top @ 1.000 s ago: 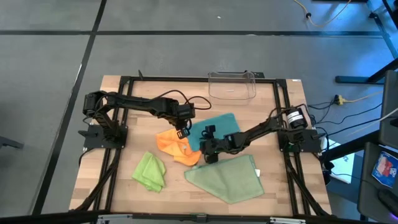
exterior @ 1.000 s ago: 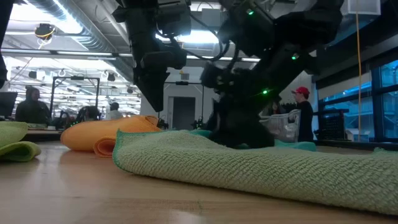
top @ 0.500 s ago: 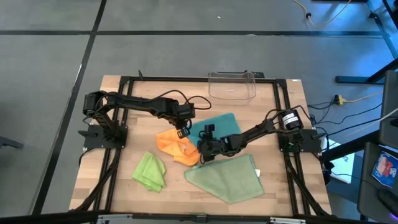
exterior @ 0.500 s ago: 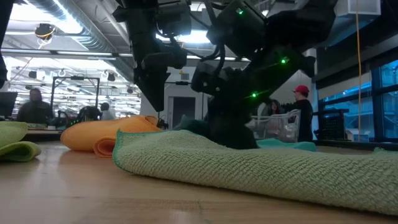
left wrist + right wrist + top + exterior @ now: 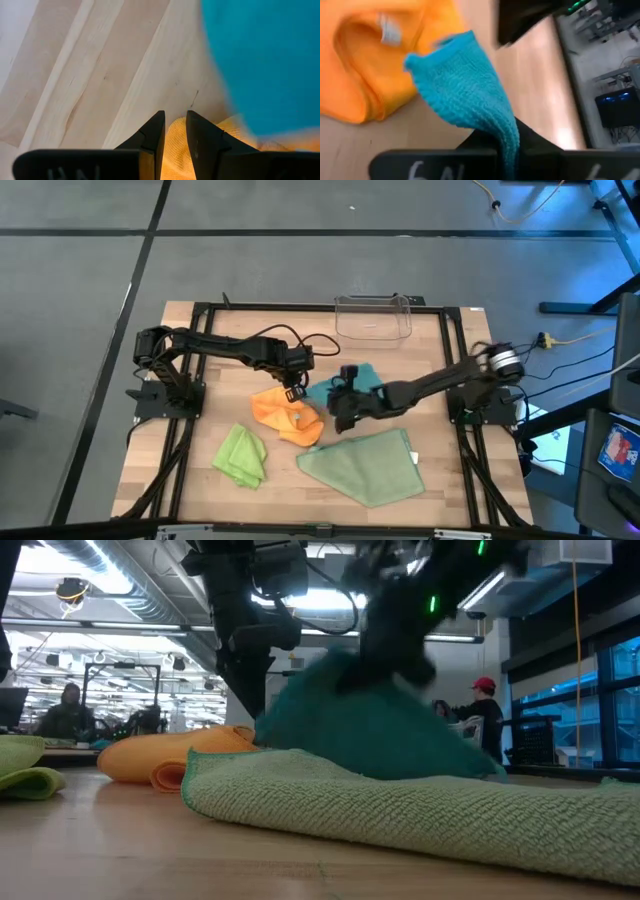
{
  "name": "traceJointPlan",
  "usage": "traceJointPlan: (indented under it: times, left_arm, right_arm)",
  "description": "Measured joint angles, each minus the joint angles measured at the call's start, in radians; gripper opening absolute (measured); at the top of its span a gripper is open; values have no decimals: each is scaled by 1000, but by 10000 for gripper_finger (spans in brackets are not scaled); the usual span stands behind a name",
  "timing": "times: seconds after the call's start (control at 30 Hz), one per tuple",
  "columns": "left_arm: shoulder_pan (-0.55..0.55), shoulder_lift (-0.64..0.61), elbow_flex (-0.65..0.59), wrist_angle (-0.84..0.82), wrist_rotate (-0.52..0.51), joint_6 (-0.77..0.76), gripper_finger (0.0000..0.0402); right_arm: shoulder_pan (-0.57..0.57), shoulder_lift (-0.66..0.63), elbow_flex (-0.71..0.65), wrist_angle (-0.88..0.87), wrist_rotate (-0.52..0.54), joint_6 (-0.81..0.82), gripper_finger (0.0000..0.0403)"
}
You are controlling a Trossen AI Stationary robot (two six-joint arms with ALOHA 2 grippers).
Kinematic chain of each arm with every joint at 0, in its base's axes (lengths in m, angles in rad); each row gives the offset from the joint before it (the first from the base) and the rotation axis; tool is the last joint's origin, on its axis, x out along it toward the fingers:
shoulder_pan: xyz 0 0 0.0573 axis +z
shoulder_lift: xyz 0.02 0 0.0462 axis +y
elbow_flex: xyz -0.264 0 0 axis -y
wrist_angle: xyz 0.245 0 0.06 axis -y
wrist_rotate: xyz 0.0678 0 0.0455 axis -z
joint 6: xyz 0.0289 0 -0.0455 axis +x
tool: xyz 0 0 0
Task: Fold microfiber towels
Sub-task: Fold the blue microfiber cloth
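Observation:
The teal towel point(image 5: 362, 373) lies mid-table, one edge raised by my shut right gripper point(image 5: 338, 410). In the low view it drapes like a tent point(image 5: 380, 740) below that gripper point(image 5: 388, 660). The orange towel point(image 5: 285, 418) lies bunched just left of it, and my left gripper point(image 5: 296, 391) stands at its far edge, fingers nearly together. The lime towel point(image 5: 243, 456) lies crumpled near the front left. The larger sage towel point(image 5: 365, 466) lies flat at the front right. My left gripper comes down steeply from above at the orange towel's far edge. Orange cloth shows at the narrow gap between its fingertips; whether any is held there, and in how many layers, cannot be told. The towel's bulk rests on the table. My right gripper pinches the teal towel's edge point(image 5: 506, 134) between its two fingers, slanting down from the table's right. A free corner point(image 5: 415, 62) sticks out beyond the fingers. The held part is lifted, and the cloth slopes down to the table behind.
A clear plastic bin point(image 5: 373, 316) stands at the table's far edge. Black frame rails point(image 5: 455, 380) run along the table's sides. Bare wood shows at the far left point(image 5: 215, 330). People stand in the room beyond the table point(image 5: 487, 725).
My right gripper has shut on the teal towel's edge, then risen and drawn back a little toward the far right. That edge has come up off the table into a drape, while the towel's far part stays down.

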Motion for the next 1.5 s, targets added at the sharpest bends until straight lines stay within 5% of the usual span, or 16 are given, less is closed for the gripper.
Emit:
traceJointPlan:
  times: [0.47,1.0,1.5]
  left_arm:
    - [-79,-30,0,128,-99,63,69]
    - [-251,-171,1,492,-227,362,77]
    - [-270,-99,0,559,-205,314,196]
  right_arm:
    - [33,-449,0,-290,-7,232,2]
    - [33,-478,0,-397,17,232,2]
    - [33,-478,0,-278,92,151,2]
